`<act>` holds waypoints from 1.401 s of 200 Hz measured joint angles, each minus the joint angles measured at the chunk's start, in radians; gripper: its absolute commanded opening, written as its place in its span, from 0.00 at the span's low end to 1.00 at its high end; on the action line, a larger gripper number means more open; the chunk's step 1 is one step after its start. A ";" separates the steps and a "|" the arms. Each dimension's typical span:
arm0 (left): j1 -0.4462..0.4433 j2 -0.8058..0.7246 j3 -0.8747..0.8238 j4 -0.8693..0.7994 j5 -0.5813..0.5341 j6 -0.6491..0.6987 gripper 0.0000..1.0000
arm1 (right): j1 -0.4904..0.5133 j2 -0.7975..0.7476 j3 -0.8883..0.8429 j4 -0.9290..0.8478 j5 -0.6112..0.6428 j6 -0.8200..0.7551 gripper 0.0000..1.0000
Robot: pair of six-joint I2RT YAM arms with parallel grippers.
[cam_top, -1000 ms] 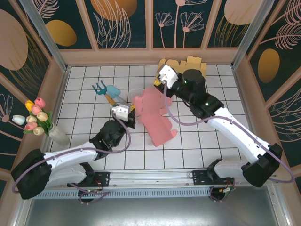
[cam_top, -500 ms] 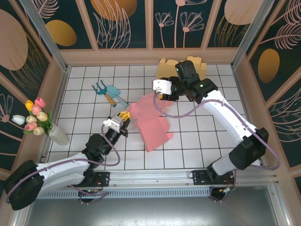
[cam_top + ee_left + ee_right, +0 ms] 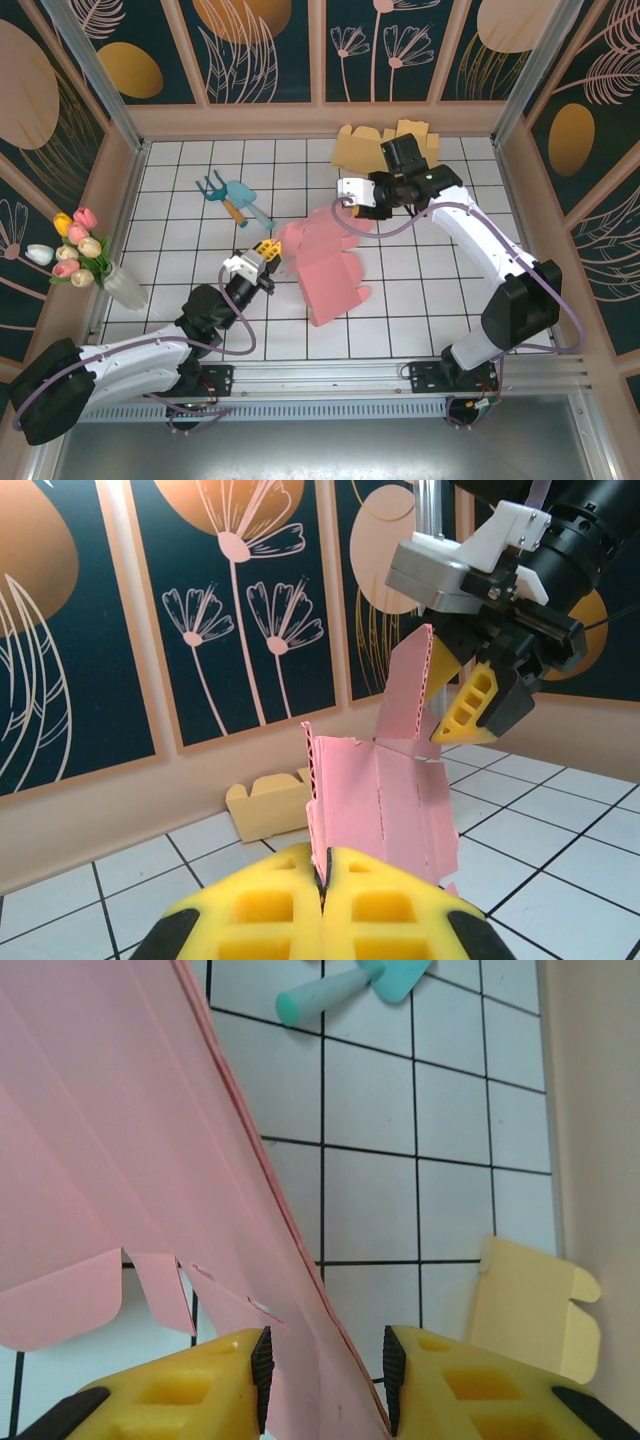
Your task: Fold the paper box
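The pink paper box [image 3: 330, 265] is held half unfolded above the middle of the tiled floor, with one panel raised. My left gripper [image 3: 268, 250] is shut on its left edge; in the left wrist view the yellow fingers [image 3: 250, 910] pinch the cardboard edge of the paper box [image 3: 385, 800]. My right gripper [image 3: 347, 205] is at the raised far flap. In the right wrist view its jaws stand apart around the pink sheet [image 3: 110, 1160], which slants through the right gripper [image 3: 325, 1370] unclamped. The right gripper [image 3: 470, 695] hangs at the flap's top in the left wrist view.
A flat yellow cardboard box [image 3: 385, 140] lies against the back wall, seen as yellow cardboard [image 3: 530, 1310] in the right wrist view. Teal garden tools [image 3: 232, 195] lie at the back left. A vase of tulips [image 3: 85, 255] stands by the left wall. Walls enclose the floor.
The right gripper has come down along the raised flap and its jaws have narrowed around it. The left gripper has stayed shut on the box's edge, drawn slightly back.
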 measured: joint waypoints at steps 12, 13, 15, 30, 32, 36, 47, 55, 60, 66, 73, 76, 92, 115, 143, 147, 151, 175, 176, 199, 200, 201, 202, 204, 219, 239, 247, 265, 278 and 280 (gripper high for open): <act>0.000 0.000 -0.002 0.000 0.005 0.000 0.00 | -0.004 0.000 -0.013 0.000 0.000 -0.002 0.37; 0.000 0.000 -0.002 0.000 0.005 0.000 0.00 | -0.004 0.000 -0.014 0.000 0.000 -0.002 0.37; 0.000 -0.001 -0.002 0.000 0.006 0.000 0.00 | -0.005 0.000 -0.016 -0.001 0.000 -0.003 0.37; 0.000 -0.003 -0.002 0.000 0.013 0.000 0.00 | -0.007 0.000 -0.032 -0.001 -0.004 -0.005 0.35; 0.000 -0.005 -0.002 0.000 0.013 0.000 0.00 | -0.007 0.000 -0.033 -0.001 -0.005 -0.005 0.34; 0.000 -0.006 -0.002 -0.001 0.014 0.000 0.00 | -0.007 0.000 -0.036 -0.001 -0.006 -0.005 0.34; 0.000 -0.008 -0.002 0.000 0.014 0.000 0.00 | -0.007 0.000 -0.040 -0.001 -0.011 -0.005 0.33; 0.000 -0.008 -0.002 -0.001 0.013 0.000 0.00 | -0.007 0.000 -0.041 -0.001 -0.015 -0.005 0.31; 0.000 -0.008 -0.002 -0.001 0.012 0.000 0.00 | -0.007 0.000 -0.042 -0.001 -0.019 -0.005 0.31; 0.000 -0.008 -0.002 -0.001 0.011 0.001 0.00 | -0.007 0.000 -0.042 -0.002 -0.023 -0.005 0.30; 0.000 -0.007 -0.002 0.000 0.010 0.001 0.00 | -0.007 0.000 -0.042 -0.002 -0.026 -0.005 0.30; 0.000 -0.006 -0.002 0.000 0.008 0.001 0.00 | -0.007 -0.001 -0.042 -0.003 -0.027 -0.005 0.30; 0.000 -0.003 -0.002 0.000 0.005 0.001 0.00 | -0.007 -0.005 -0.042 -0.008 -0.030 -0.005 0.30; 0.000 0.002 -0.002 -0.001 -0.003 0.001 0.00 | -0.007 -0.024 -0.042 -0.009 -0.033 -0.005 0.31; 0.000 0.003 -0.002 0.000 -0.011 0.001 0.00 | -0.007 -0.047 -0.042 -0.010 -0.037 -0.005 0.28; 0.000 0.004 -0.002 0.000 -0.011 0.001 0.00 | -0.007 -0.048 -0.042 -0.011 -0.039 -0.004 0.26; 0.000 0.005 -0.002 -0.001 -0.011 0.001 0.00 | -0.006 -0.049 -0.042 -0.012 -0.041 -0.005 0.25; 0.000 0.007 -0.002 -0.001 -0.014 0.001 0.00 | 0.004 -0.050 -0.042 -0.025 -0.040 -0.004 0.20; 0.000 0.007 -0.002 -0.001 -0.014 0.001 0.00 | 0.005 -0.050 -0.042 -0.026 -0.040 -0.004 0.20; 0.000 0.007 -0.002 -0.001 -0.014 0.001 0.00 | 0.015 -0.050 -0.042 -0.027 -0.040 -0.004 0.18; 0.000 0.007 -0.002 -0.001 -0.014 0.001 0.00 | 0.016 -0.050 -0.042 -0.027 -0.040 -0.004 0.18; 0.000 0.007 -0.002 -0.001 -0.014 0.001 0.00 | 0.016 -0.050 -0.042 -0.027 -0.040 -0.004 0.18; 0.000 0.007 -0.002 -0.001 -0.014 0.001 0.00 | 0.016 -0.050 -0.042 -0.027 -0.040 -0.004 0.17; 0.000 0.007 -0.002 -0.001 -0.014 0.001 0.00 | 0.017 -0.050 -0.042 -0.027 -0.040 -0.004 0.17; 0.000 0.007 -0.002 0.001 -0.014 0.000 0.00 | 0.018 -0.050 -0.042 -0.027 -0.040 -0.004 0.12; 0.000 0.021 -0.002 0.016 -0.015 -0.001 0.00 | 0.020 -0.050 -0.042 -0.027 -0.040 -0.004 0.06; 0.000 0.029 -0.002 0.023 -0.022 -0.003 0.00 | 0.019 -0.049 -0.042 -0.027 -0.039 -0.003 0.02; 0.000 0.060 0.010 0.031 -0.065 -0.007 0.05 | 0.019 -0.047 -0.041 -0.027 -0.029 -0.005 0.00; 0.000 0.099 0.026 0.046 -0.111 -0.006 0.06 | 0.019 -0.036 -0.031 -0.034 -0.017 -0.005 0.00; 0.000 0.104 0.027 0.048 -0.117 -0.007 0.06 | 0.019 -0.034 -0.029 -0.035 -0.014 -0.005 0.00</act>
